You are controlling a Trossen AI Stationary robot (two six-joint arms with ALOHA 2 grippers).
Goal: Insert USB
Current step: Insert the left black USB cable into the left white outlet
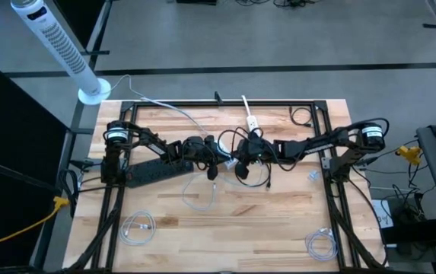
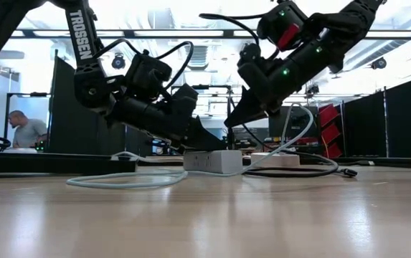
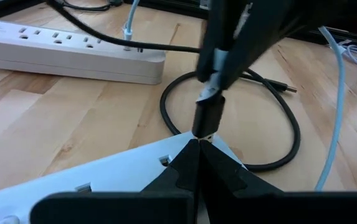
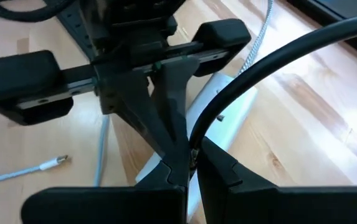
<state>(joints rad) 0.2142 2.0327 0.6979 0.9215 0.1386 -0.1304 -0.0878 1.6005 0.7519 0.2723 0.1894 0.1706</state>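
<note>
I'm watching the left wrist view now, and the whole move is turning on one line-up: the black USB plug (image 3: pixel 207 116) is hanging nose-down just above the white charger block (image 3: pixel 103 180), with its long axis tilted slightly off vertical; the slots I can see on the block's top face are sitting off to one side of the plug's tip, so I'm judging the tip is over the block's edge and not yet over a port; I can't tell whether the tip is touching the white face.

The right gripper (image 3: pixel 218 62) is coming down from above and is clamped on the plug's upper end, with the black cable (image 4: pixel 271 68) trailing away behind it; the left gripper (image 4: pixel 179 158) is pinched tight at the near end of the block, apparently steadying it on the tabletop (image 1: pixel 225 221).

In the high view both arms are meeting near the middle of the tabletop, so the plug and block are sitting between them; the right gripper is the one carrying the plug, so I'm judging the correction is mine to make on that side, sliding the tip along the block towards a slot, then pushing down along the plug's own axis.

A white power strip (image 3: pixel 72 50) is lying well behind, out of the way.
</note>
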